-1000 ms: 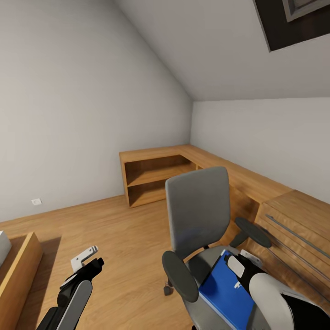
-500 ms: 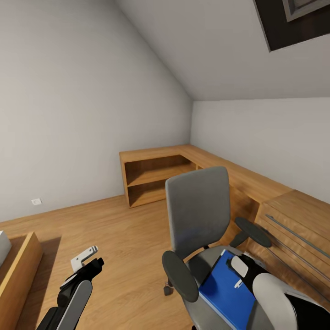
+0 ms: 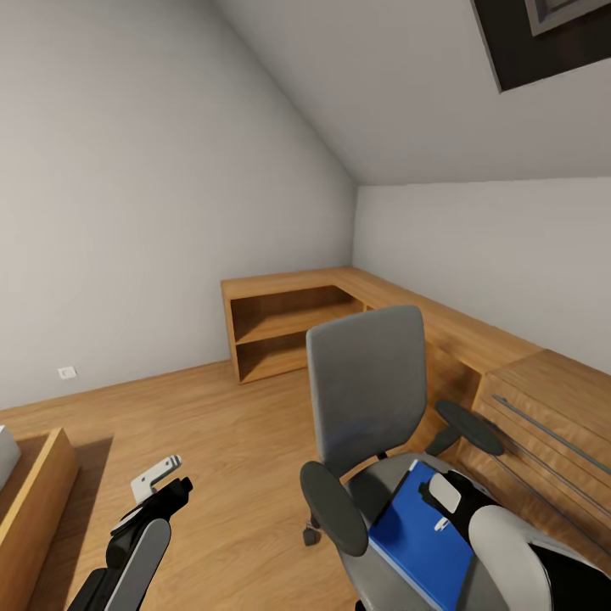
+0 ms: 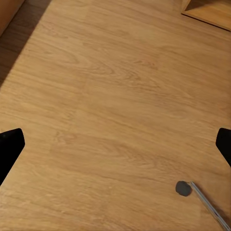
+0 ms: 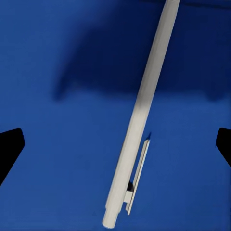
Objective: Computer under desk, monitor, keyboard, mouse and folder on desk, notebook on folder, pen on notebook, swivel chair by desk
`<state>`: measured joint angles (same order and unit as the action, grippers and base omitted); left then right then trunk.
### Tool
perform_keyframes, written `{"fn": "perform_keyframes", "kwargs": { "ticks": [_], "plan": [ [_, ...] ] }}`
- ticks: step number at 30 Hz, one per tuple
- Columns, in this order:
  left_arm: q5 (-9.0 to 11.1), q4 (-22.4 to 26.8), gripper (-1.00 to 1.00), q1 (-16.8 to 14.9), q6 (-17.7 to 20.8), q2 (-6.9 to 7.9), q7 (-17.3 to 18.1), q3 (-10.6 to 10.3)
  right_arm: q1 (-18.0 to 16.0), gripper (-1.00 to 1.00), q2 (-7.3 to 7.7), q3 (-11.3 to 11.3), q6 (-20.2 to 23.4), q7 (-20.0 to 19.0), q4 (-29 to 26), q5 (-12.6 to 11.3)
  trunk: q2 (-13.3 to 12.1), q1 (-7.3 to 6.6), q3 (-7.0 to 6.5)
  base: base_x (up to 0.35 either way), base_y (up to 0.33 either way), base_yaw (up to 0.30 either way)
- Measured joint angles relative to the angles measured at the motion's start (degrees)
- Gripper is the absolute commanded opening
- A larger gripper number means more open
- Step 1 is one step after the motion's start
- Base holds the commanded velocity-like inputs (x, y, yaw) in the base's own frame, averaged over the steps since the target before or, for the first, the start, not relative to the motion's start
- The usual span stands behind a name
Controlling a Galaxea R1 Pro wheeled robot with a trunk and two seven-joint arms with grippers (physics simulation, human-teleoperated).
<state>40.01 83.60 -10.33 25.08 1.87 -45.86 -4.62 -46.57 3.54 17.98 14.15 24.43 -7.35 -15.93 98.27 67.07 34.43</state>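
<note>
Folder point(image 3: 416, 543) first: from the head view, the blue folder lies flat on the seat of the swivel chair point(image 3: 367, 386), so it has not gone to the desk point(image 3: 462, 335) yet. The gray chair stands just beside the long wooden desk that runs along the wall. The desk top I can see is bare wood, with no monitor, keyboard or mouse on the part that shows. The right gripper point(image 3: 443, 501) hangs right over the folder. The left gripper point(image 3: 161, 488) hangs low on the other side, over the wooden floor point(image 3: 212, 441), and holds nothing.

Looking along the left gripper, I see floor boards, and one chair leg with its little wheel point(image 4: 183, 188) near the corner. Its two dark fingertips point(image 4: 9, 149) sit far apart at the edges, so that hand is spread wide.

Looking along the right gripper, the blue folder point(image 5: 57, 144) is very close, and a white pen point(image 5: 139, 115) lies on top of it. The dark fingertips point(image 5: 8, 149) are spread wide here too, one on each side of the pen, not touching it.

I think almost all of the job is left. The pen and folder must move to the desk, and I cannot see the notebook, computer or monitor.
</note>
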Motion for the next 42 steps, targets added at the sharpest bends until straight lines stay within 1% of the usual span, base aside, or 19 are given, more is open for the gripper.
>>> {"fn": "perform_keyframes", "kwargs": {
  "ticks": [1, 15, 21, 26, 38, 42],
  "plan": [
    [0.0, 0.0, 1.0, 0.0, 0.0, 0.0, 0.0, 0.0, 0.0, 1.0, 0.05, 0.0, 0.0, 0.0, 0.0, 0.0, 0.0, 0.0, 0.0, 0.0, 0.0, 0.0],
    [0.0, 0.0, 1.0, 0.0, 0.0, 0.0, 0.0, 0.0, 0.0, 1.0, 0.14, -0.1, 0.0, 0.0, 0.0, 0.1, 5.6, 3.06, 2.5, 0.0, 0.0, 0.0],
    [0.0, 0.0, 1.0, 0.0, 0.0, 0.0, 0.0, 0.0, 0.0, 1.0, 0.14, -0.1, 0.0, 0.0, 0.0, 0.1, 5.6, 3.07, 2.51, 0.0, 0.0, 0.0],
    [0.0, 0.0, 1.0, 0.0, 0.0, -0.01, 0.0, -0.1, -0.1, 1.0, 0.13, -0.2, 0.1, 0.0, -1.8, 0.1, 7.6, 4.16, 3.39, 0.0, 0.0, 0.0],
    [0.0, 0.0, 1.0, 0.0, 0.0, 0.0, 0.0, -0.1, -0.1, 1.0, 0.13, -0.3, 0.0, -0.1, -1.8, 0.1, 7.6, 4.17, 3.4, 0.0, 0.0, 0.0],
    [0.0, 0.0, 1.0, 0.0, 0.0, 0.0, 0.0, -0.1, 0.0, 1.0, 0.08, -0.3, 0.0, 0.0, -1.8, 0.4, 7.6, 4.17, 3.4, 0.0, 0.0, 0.0]
  ]
}}
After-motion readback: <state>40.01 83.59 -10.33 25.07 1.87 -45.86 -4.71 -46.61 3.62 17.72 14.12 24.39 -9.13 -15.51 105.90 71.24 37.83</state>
